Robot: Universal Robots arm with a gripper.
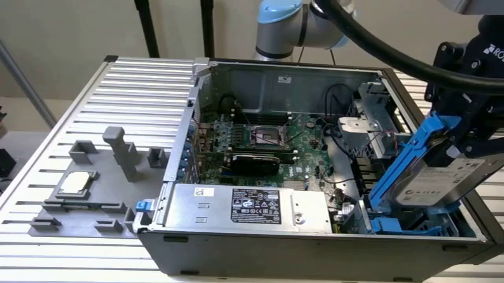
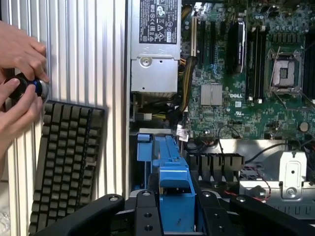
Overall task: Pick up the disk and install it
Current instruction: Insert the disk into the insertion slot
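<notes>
The disk (image 1: 442, 178), a silver-grey drive with a white label in blue carrier rails (image 1: 411, 158), hangs tilted over the front corner of the open computer case (image 1: 315, 247), at the exterior view's right. My gripper (image 1: 466, 137) comes down from above and is shut on its upper end. Just below the disk sits the blue drive bay (image 1: 400, 225) in the case. In the wrist view the disk's blue rail (image 2: 173, 189) runs out from between my black fingers (image 2: 143, 216), with my gripper (image 2: 173, 219) closed around it and the blue bay part (image 2: 146, 147) beyond.
Inside the case lie the grey power supply (image 1: 250, 206) and the green motherboard (image 1: 264, 138). A grey fixture with a small silver chip (image 1: 75, 183) stands on the slatted table (image 1: 134, 82). A black keyboard (image 2: 66, 162) and a person's hands (image 2: 19, 93) are beside the case.
</notes>
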